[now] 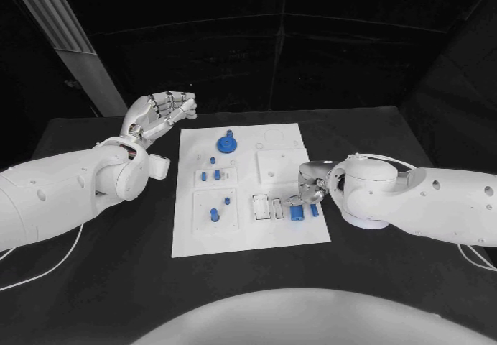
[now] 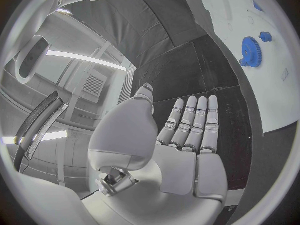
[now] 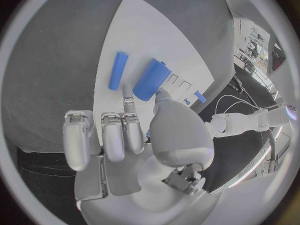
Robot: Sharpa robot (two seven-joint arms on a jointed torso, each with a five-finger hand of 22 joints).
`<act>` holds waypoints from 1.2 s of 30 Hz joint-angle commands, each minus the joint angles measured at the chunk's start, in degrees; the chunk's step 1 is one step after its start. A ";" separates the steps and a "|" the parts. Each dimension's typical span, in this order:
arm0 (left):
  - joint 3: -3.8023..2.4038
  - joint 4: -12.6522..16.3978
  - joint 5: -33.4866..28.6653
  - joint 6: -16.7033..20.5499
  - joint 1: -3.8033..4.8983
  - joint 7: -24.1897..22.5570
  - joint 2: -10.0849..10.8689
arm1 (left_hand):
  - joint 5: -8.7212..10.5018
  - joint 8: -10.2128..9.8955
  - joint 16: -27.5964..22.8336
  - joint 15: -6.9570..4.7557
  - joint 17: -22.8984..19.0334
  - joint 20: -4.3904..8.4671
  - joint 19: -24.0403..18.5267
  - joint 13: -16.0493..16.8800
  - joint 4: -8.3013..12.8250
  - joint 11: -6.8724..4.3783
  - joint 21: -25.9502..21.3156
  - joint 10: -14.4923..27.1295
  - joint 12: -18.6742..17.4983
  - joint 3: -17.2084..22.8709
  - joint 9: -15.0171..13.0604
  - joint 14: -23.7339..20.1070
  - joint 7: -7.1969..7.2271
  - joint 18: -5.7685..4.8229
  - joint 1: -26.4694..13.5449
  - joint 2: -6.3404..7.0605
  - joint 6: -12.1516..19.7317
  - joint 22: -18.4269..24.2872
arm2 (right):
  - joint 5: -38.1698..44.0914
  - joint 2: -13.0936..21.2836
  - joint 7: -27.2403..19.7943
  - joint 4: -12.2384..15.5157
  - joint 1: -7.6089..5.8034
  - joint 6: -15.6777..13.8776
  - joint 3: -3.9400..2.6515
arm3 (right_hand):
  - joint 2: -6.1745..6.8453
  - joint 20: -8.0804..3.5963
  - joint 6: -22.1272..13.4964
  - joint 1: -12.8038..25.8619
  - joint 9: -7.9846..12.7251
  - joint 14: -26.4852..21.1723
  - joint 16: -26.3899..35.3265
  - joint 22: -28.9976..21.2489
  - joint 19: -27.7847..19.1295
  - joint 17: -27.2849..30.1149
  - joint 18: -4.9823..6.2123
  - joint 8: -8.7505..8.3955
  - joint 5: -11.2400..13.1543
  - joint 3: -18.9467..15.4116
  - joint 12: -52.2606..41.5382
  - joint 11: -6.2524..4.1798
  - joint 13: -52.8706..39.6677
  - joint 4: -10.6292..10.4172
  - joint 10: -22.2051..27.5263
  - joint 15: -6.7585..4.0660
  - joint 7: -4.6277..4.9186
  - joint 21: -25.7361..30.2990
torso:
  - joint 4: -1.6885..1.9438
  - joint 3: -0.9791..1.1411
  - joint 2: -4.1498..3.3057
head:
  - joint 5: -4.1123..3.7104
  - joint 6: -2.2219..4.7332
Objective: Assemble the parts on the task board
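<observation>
Currently the board point(image 1: 252, 237) carries a seated gear point(image 1: 227, 144) and pegs point(image 1: 210, 175). The right hand point(image 1: 304, 192) touches a loose cylinder point(image 3: 150, 79), apparently ungrasped; a rod point(image 3: 118, 70) lies beside. Left hand point(image 1: 159, 115) is empty, fingers apart, off the board.

White task board point(image 1: 248, 237) lies flat, blue parts point(image 1: 226, 144) scattered on it.

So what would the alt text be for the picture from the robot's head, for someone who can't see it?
A white board on a black table carries small blue parts, among them a blue gear. The right hand reaches onto the board's right side beside a blue cylinder. The left hand is raised off the board's far left corner, holding nothing.
</observation>
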State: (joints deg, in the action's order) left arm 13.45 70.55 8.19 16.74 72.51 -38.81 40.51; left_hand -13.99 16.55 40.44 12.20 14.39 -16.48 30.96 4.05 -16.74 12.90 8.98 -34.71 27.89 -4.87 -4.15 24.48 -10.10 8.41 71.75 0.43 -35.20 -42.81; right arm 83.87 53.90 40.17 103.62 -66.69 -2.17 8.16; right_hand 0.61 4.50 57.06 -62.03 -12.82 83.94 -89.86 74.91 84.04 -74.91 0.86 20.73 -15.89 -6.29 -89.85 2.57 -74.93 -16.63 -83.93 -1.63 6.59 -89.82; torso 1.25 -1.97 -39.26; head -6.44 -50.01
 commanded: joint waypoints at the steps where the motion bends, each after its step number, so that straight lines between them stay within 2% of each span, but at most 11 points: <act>1: -0.03 0.14 -0.12 -0.56 0.08 -7.36 0.06 | -0.15 0.19 0.20 -0.02 -0.05 -0.01 0.27 -0.10 -0.02 0.09 -0.40 0.43 0.13 -0.47 0.09 -0.36 -5.18 -0.54 0.00 -0.69 0.31 0.05 | -0.75 0.08 -0.33 0.22 0.38 -2.16 0.34 | -0.73 0.52 -0.54 0.66 0.86 6.06 -0.14 15.09 5.96 -15.09 -0.86 -1.91 -0.30 -0.72 -0.15 0.43 -15.07 -0.06 -6.07 0.55 0.25 -0.18 | -0.04 0.03 0.01 | 0.09 0.01; 8: -0.03 0.11 -0.12 -0.60 0.07 -7.34 0.22 | -0.15 0.22 0.22 -0.01 -0.08 0.00 0.26 -0.10 -0.02 0.09 -0.40 0.45 0.16 -0.48 0.09 -0.37 -5.18 -0.55 0.01 -0.70 0.33 0.06 | -0.14 1.27 -0.56 1.71 0.36 -4.99 0.32 | -0.80 0.76 -0.60 2.16 1.03 6.06 -0.14 15.09 5.96 -15.09 -0.86 -3.07 0.14 -2.02 -0.15 0.72 -15.07 -0.15 -6.07 0.78 0.53 -0.18 | -0.10 0.05 0.09 | 0.18 0.01; 9: -0.03 0.10 -0.12 -0.62 0.06 -7.33 0.22 | -0.15 0.22 0.22 -0.01 -0.08 0.00 0.26 -0.10 -0.02 0.09 -0.40 0.45 0.16 -0.48 0.09 -0.37 -5.18 -0.55 0.01 -0.70 0.33 0.06 | 0.05 1.47 -0.64 1.93 0.36 -5.47 0.32 | -0.82 0.77 -0.60 2.28 1.03 6.06 -0.14 15.09 5.96 -15.09 -0.86 -3.14 0.20 -2.10 -0.15 0.74 -15.07 -0.15 -6.07 0.79 0.55 -0.18 | 0.01 -0.03 0.09 | 0.07 0.01; 11: -0.03 0.09 -0.12 -0.64 0.06 -7.33 0.22 | -0.15 0.22 0.22 -0.01 -0.08 0.00 0.26 -0.10 -0.02 0.09 -0.40 0.45 0.16 -0.48 0.09 -0.37 -5.18 -0.55 0.01 -0.70 0.33 0.06 | 0.30 1.84 -0.80 2.35 0.35 -6.34 0.31 | -0.94 0.82 -0.62 2.69 1.05 6.06 -0.14 15.09 5.96 -15.09 -0.86 -3.37 0.45 -2.34 -0.15 0.80 -15.07 -0.18 -6.07 0.83 0.61 -0.18 | 0.06 -0.03 0.10 | -0.02 0.01; 19: -0.03 0.00 -0.12 -0.68 0.02 -7.26 0.23 | -0.15 0.22 0.22 -0.01 -0.08 0.00 0.26 -0.10 -0.02 0.09 -0.40 0.45 0.16 -0.48 0.09 -0.37 -5.18 -0.55 0.01 -0.70 0.33 0.06 | 0.67 3.66 -0.86 4.44 0.31 -8.21 0.26 | -1.03 0.92 -0.59 3.66 1.05 6.06 -0.14 15.09 5.96 -15.09 -0.86 -3.82 0.80 -2.86 -0.15 0.88 -15.07 -0.21 -6.07 0.93 0.70 -0.18 | -0.06 -0.06 0.12 | 0.07 0.01; 22: -0.03 -0.06 -0.12 -0.68 0.01 -7.23 0.15 | -0.15 0.22 0.22 -0.01 -0.08 0.00 0.26 -0.10 -0.02 0.09 -0.40 0.45 0.16 -0.48 0.09 -0.37 -5.18 -0.55 0.01 -0.70 0.33 0.06 | 0.71 4.58 -0.46 5.36 0.20 -8.02 0.22 | -1.03 0.92 -0.59 3.67 1.05 6.06 -0.14 15.09 5.96 -15.09 -0.86 -3.83 0.81 -2.87 -0.15 0.88 -15.07 -0.21 -6.07 0.93 0.70 -0.18 | 0.09 -0.12 0.10 | -0.06 0.01; 29: -0.03 -0.20 -0.12 -0.71 0.00 -7.18 -0.05 | -0.15 0.22 0.22 -0.01 -0.08 0.00 0.26 -0.10 -0.02 0.09 -0.40 0.45 0.16 -0.48 0.09 -0.37 -5.18 -0.55 0.01 -0.70 0.33 0.06 | 0.73 5.99 0.62 6.82 -0.40 -6.53 0.19 | -1.03 0.99 -0.72 4.04 1.07 6.06 -0.14 15.09 5.96 -15.09 -0.86 -4.22 1.39 -3.07 -0.15 0.98 -15.07 -0.17 -6.07 0.99 0.82 -0.18 | 0.01 -0.04 0.02 | -0.05 0.01; 36: -0.03 -0.27 -0.12 -0.74 -0.01 -7.13 -0.14 | -0.15 0.22 0.22 -0.01 -0.08 0.00 0.26 -0.10 -0.02 0.09 -0.40 0.45 0.16 -0.48 0.09 -0.37 -5.18 -0.55 0.01 -0.70 0.33 0.06 | 0.51 6.44 1.16 7.76 -0.51 -4.64 0.20 | -1.23 1.04 -0.08 3.80 0.88 6.06 -0.14 15.09 5.96 -15.09 -0.86 -4.07 1.59 -2.99 -0.15 0.91 -15.07 -0.11 -6.07 1.00 0.68 -0.18 | 0.02 -0.04 0.04 | -0.20 0.01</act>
State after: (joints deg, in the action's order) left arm 13.46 70.31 8.19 16.64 72.43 -38.81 40.44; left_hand -13.99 16.54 40.44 12.19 14.41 -16.48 30.96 4.01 -16.74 12.90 8.76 -34.71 27.89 -4.87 -4.15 24.48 -10.11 8.41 71.75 0.43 -35.20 -42.83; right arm 84.17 60.29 39.96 111.14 -67.11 -8.22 8.37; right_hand -0.24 5.13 56.71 -58.57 -11.90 84.15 -89.86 74.91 83.86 -74.91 0.86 16.78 -14.52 -8.92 -89.85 3.18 -74.92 -16.75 -84.14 -1.02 7.30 -89.82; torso 1.26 -2.03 -39.22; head -6.61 -50.00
